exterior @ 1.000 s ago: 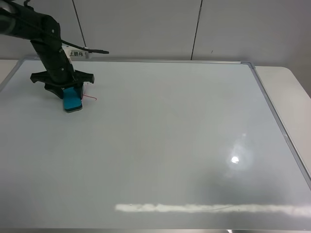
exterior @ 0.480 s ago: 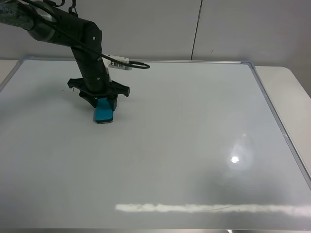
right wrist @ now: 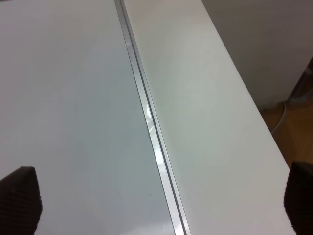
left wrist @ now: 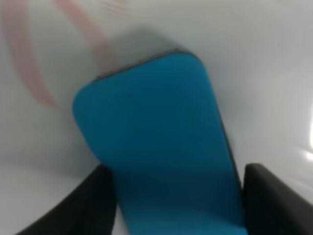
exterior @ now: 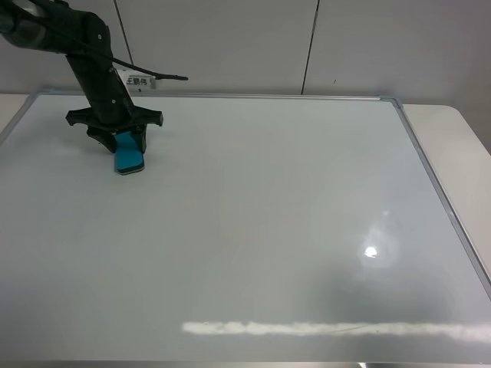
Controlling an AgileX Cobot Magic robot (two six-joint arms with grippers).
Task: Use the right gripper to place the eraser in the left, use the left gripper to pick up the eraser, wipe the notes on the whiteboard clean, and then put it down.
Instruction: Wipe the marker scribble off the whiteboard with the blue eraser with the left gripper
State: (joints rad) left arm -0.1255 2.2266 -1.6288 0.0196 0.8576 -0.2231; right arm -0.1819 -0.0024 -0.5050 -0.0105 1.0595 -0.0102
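My left gripper (exterior: 121,143) is shut on the blue eraser (exterior: 129,157) and presses it onto the whiteboard (exterior: 253,222) near its far left corner. The left wrist view shows the eraser (left wrist: 156,142) filling the frame between my two dark fingers (left wrist: 274,200), with blurred red marker strokes (left wrist: 29,63) on the board beside it. No marks show in the high view. My right gripper (right wrist: 156,215) is out of the high view; its wrist view shows two fingertips (right wrist: 17,198) wide apart above the board's right frame, holding nothing.
The whiteboard's metal frame (right wrist: 146,117) runs beside the white table top (right wrist: 205,107). The table's right edge drops to the floor, where a cable (right wrist: 282,115) lies. A lamp glare (exterior: 371,251) and a bright streak (exterior: 330,330) reflect on the board.
The left arm swept the eraser to the right across the board, then back left and a little farther away. The red mark seen beside the eraser one second ago no longer shows in the high view.
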